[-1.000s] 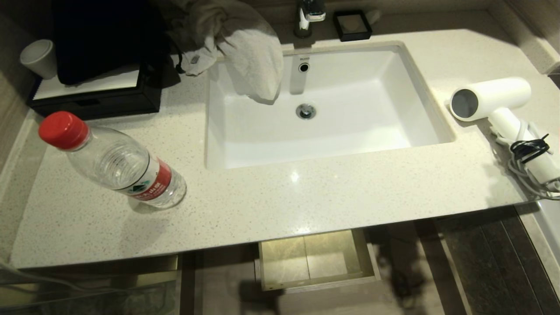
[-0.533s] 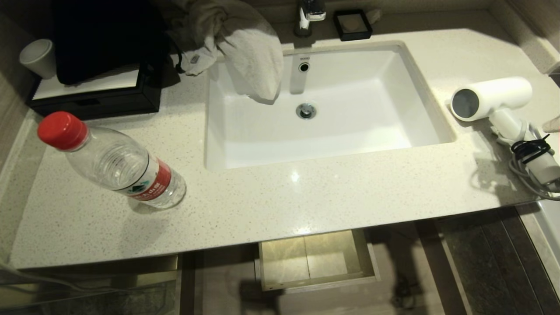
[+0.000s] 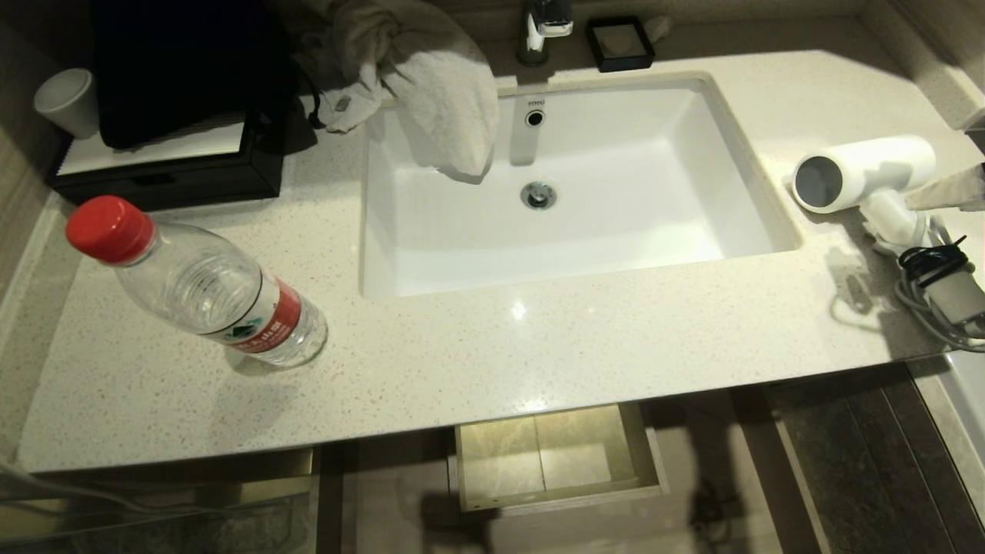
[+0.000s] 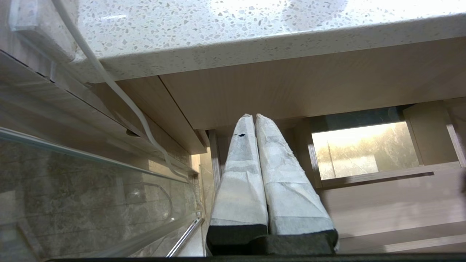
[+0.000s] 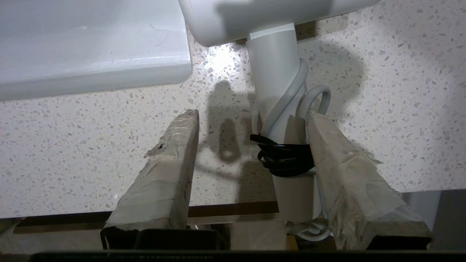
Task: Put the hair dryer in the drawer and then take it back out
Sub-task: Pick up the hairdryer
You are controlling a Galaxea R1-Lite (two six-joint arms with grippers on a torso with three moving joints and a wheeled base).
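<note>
Hair dryer [image 3: 862, 173], small and white with a short cylindrical barrel and a straight handle, is seen lying on the speckled pale stone tabletop [image 3: 539, 338] at its right end, just beside the white rectangular sink [image 3: 569, 185], with the barrel mouth turned toward the sink. Its white cord is wound about the handle and bound with a black tie [image 5: 284, 158]. The right hand [image 5: 251, 120] is shown with its tape-wrapped fingers [image 5: 171, 160] spread apart on either side of the handle; one finger lies against the cord and tie, the other stands clear of the handle, so nothing is gripped. In the head view only a tip of that hand is seen at the right edge, next to the barrel. The left hand [image 4: 253, 116] is held low beneath the tabletop edge, its wrapped fingers pressed together on nothing. The light-wood drawer [image 3: 558, 492] is seen pulled open below the tabletop's front edge. A clear plastic bottle with a red cap [image 3: 200, 285] stands on the left part of the tabletop, and a pale towel [image 3: 431, 85] is draped over the sink's back left corner.
</note>
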